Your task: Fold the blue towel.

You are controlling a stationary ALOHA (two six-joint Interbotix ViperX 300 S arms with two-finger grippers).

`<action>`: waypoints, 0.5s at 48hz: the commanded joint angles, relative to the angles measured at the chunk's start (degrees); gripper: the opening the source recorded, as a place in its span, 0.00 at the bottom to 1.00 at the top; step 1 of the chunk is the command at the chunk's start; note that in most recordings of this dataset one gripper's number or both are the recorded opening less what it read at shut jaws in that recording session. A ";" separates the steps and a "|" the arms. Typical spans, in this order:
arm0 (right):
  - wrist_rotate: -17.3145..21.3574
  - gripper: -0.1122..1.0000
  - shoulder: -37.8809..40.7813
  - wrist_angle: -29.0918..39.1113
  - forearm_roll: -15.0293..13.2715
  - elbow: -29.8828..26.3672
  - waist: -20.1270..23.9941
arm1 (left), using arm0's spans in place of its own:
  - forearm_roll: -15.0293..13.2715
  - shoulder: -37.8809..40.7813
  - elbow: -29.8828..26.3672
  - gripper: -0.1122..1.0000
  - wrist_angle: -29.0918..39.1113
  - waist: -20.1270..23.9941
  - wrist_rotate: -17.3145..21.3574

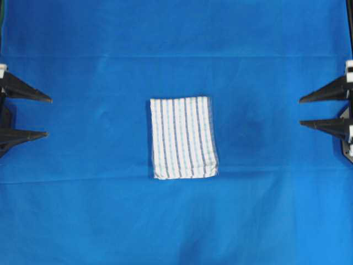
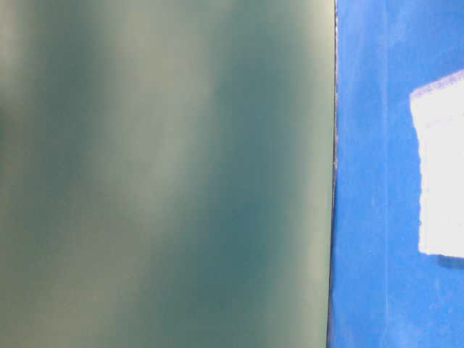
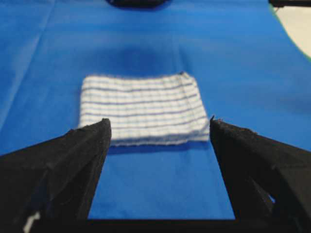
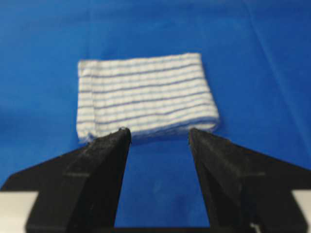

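The blue towel (image 1: 183,138) sits folded into a compact upright rectangle right at the middle of the overhead frame, lying flat on the plain blue sheet (image 1: 176,44) that covers the counter. Its top edge runs straight and clean, its left edge is straight too, and the right edge slants slightly outward toward the lower right corner, where the layers bulge a little. The stripes run top to bottom in this view.

Over at the left edge of the frame, the left end effector (image 1: 48,117) points inward with its two black fingers spread wide, nothing between them. At the right edge, the right end effector (image 1: 300,112) mirrors it, fingers apart and empty, though the gap looks narrower than on the left. Both are well apart from the towel, with open blue sheet on every side of it: broad bands above, below, left and right.

From the left wrist view, the towel (image 3: 142,109) lies ahead beyond the spread fingers (image 3: 80,155), its near edge showing stacked layers. From the right wrist view, the towel (image 4: 145,97) again lies ahead of the parted fingertips (image 4: 114,145), a thick folded edge down its left side.

The table-level view is mostly blocked by a blurred grey-green surface (image 2: 167,174); only a washed-out corner of towel (image 2: 441,167) shows at right.
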 commanded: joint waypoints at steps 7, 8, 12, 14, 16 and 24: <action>0.35 0.61 2.02 -4.66 0.09 1.49 -0.62 | 0.09 -1.49 1.67 0.79 -0.70 0.18 0.00; 0.35 0.61 2.11 -4.75 0.00 1.49 -0.79 | 0.09 -1.58 1.76 0.79 -0.70 0.18 0.00; 0.62 0.61 2.20 -4.75 0.09 1.49 -0.97 | 0.09 -1.58 1.67 0.79 -0.70 0.09 0.00; 0.62 0.61 2.20 -4.75 0.09 1.41 -1.14 | 0.09 -1.58 1.67 0.79 -0.70 0.09 0.00; 0.62 0.61 2.11 -4.75 0.09 1.41 -1.14 | 0.09 -1.58 1.67 0.79 -0.70 0.18 0.00; 0.62 0.61 1.93 -4.66 0.09 1.32 -1.14 | 0.09 -1.67 1.67 0.79 -0.70 0.09 0.00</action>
